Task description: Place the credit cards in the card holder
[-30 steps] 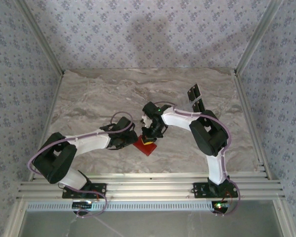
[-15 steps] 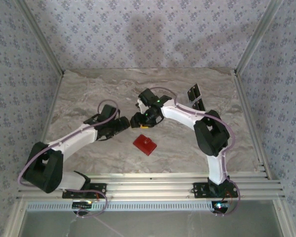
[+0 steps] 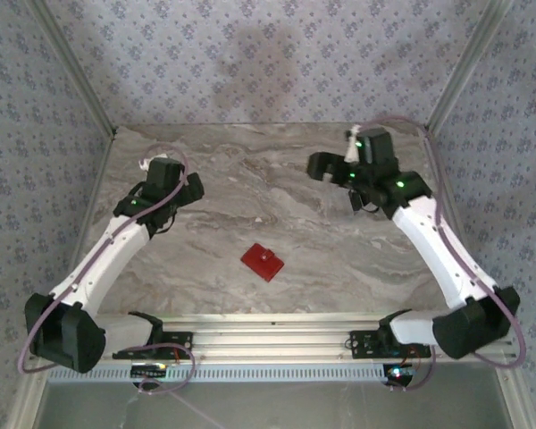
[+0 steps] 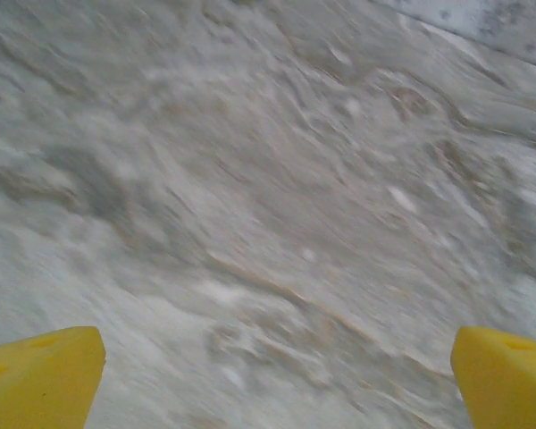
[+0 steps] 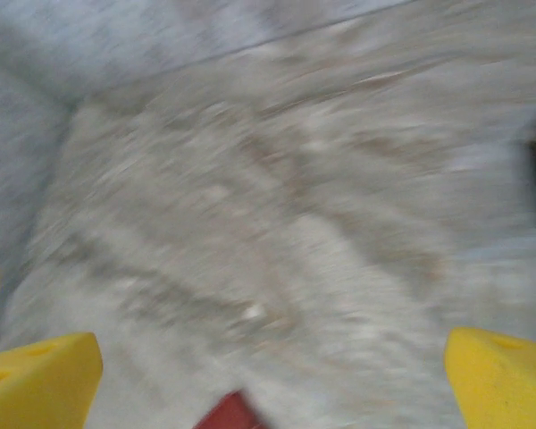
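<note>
- Step, by my judgement: neither hand is at work on anything, so this is a pause between grasps or the end of the job.
- Left hand (image 4: 272, 384): fingers spread wide with nothing between them, over bare table (image 3: 205, 241).
- Right hand (image 5: 268, 384): also spread wide and empty.
- Wallet (image 3: 263, 261): flat and closed on the table, between the two hands, nearer the arm bases than either hand and well apart from both.
- Next move, if cards remain: one hand must open the wallet and hold it open. The other must pinch a thin, flat card by its edge, which calls for a low, careful approach.
- Hidden: I can confirm no card. A dark shape (image 3: 361, 200) beside the right arm may be one. The closed wallet hides its contents, and both wrist views are blurred.
</note>
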Robot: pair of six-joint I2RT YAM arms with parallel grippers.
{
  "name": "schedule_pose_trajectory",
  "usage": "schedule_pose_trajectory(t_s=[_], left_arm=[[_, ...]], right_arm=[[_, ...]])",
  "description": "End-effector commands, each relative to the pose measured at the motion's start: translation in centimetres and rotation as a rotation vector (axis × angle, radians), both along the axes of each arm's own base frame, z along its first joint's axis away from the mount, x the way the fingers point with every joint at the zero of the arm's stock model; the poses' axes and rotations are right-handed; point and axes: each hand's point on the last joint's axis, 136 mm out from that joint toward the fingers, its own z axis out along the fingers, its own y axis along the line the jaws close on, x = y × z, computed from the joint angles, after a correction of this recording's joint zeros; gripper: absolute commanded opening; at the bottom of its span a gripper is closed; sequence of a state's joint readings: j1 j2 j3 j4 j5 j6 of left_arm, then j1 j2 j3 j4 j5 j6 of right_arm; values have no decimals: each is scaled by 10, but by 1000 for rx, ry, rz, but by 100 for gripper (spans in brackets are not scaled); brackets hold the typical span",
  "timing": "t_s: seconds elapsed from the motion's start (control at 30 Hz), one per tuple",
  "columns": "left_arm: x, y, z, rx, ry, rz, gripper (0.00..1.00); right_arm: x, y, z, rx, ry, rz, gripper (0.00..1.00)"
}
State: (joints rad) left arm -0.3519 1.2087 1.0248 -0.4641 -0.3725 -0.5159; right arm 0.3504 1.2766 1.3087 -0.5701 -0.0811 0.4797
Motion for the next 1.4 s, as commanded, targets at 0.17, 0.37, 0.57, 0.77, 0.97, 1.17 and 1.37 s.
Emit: schedule_pose_trajectory(t_s=[0.17,0.37,0.57,0.77,0.97,1.17,1.37], left_arm=[[27,67,-24,399,-166,65,100],[22,102,-99,415,-75,133,100],[33,101,-105,270,-210,45,100],[47,84,-125,212,-296,-115,100],[45,83,-129,206,-265,-121,100],[45,83,-129,204,-257,-124,100],[45,83,-129,202,-258,-123,100]], right_arm=[[8,-179,-76,-336,-98,-545,100],[16,-219,-145,-525,-33,-581,100],[33,-203,-189,-521,-164,-484,100],[29,-178,-209,-481,-275,-317,100],[28,-181,-205,-516,-288,-356,100],[31,-173,-205,-501,-302,-318,100],[33,-166,-209,-457,-289,-234,100]])
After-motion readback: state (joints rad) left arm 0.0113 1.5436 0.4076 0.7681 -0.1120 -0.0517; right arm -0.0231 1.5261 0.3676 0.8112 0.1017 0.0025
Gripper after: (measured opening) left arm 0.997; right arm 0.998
